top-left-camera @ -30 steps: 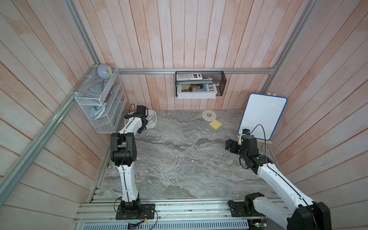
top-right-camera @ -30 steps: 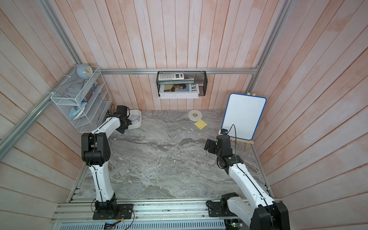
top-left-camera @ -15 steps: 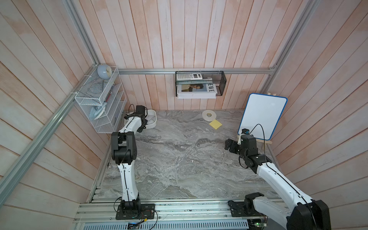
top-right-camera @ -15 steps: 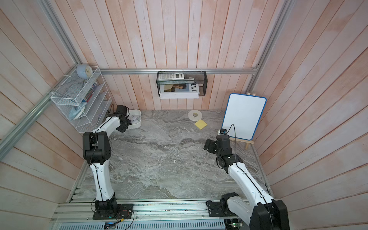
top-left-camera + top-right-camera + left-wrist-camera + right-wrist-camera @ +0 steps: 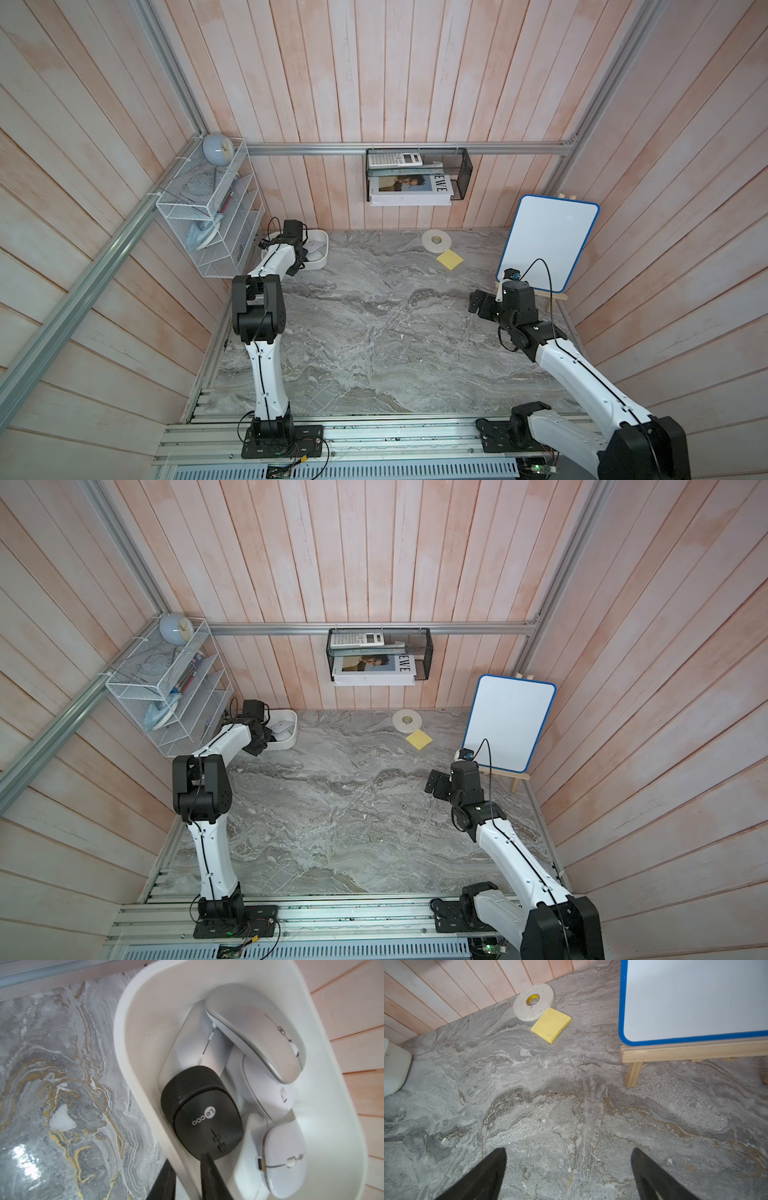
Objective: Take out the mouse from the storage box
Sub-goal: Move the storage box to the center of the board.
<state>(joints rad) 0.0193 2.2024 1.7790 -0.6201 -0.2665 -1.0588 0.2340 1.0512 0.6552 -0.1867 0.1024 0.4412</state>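
2 narrowly spaced left end effector (image 5: 185, 1160) fingers (image 5: 208, 1171) straddle the storage box (image 5: 124, 1043) wall, 1 touching the black mouse (image 5: 203, 1109); grip uncertain.

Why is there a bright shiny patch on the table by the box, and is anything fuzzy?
Left wrist view: light glares off the glossy table beside the box; the box rim nearest the camera looks blurry, the black mouse sharp. Right wrist view: same table looks matte, no glare.

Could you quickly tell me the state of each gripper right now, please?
Left gripper: jaws straddle the storage box wall, nearly together; a firm grip cannot be told.
Right gripper: open, holding nothing.
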